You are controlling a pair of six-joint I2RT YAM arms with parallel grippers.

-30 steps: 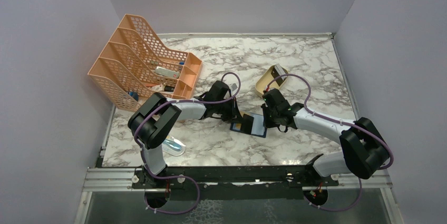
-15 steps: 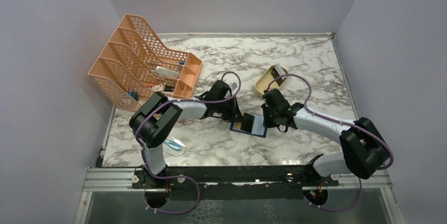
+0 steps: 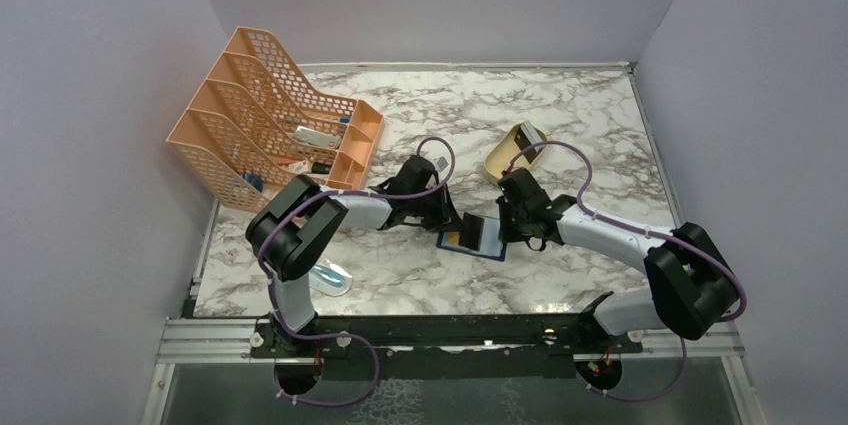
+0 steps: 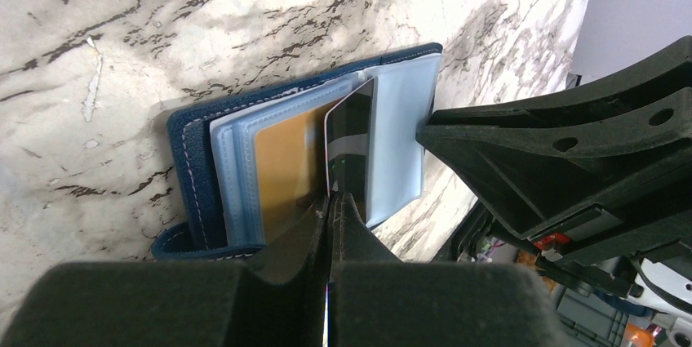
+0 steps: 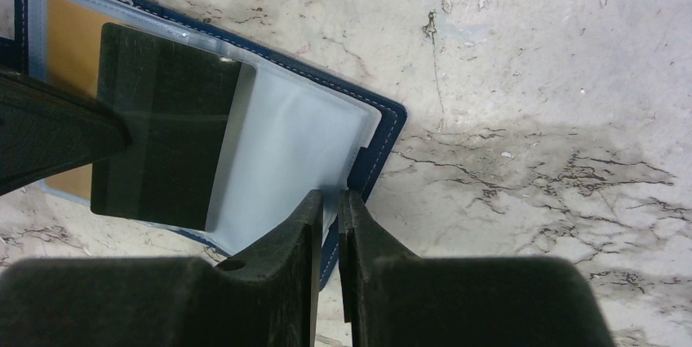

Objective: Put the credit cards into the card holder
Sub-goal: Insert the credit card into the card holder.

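Pinching the dark grey card (image 4: pixel 352 143) edge-on, your left end effector (image 4: pixel 330 200) held it over the open card holder (image 5: pixel 383 131) on the marble surface (image 5: pixel 530 77), hiding part of the sleeved gold card (image 4: pixel 281 167). Your right end effector (image 5: pixel 328 200) clamped the holder's edge, though its fingers hid the contact.

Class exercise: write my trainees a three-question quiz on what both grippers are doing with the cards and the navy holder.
1. True or false: the left gripper grips the dark grey card.
2. What does the right gripper pinch?
3. The yellow-gold card is: A) in the left gripper, B) under a clear sleeve of the card holder, C) in the right gripper.
Key: 1 true; 2 the card holder's edge; 3 B.
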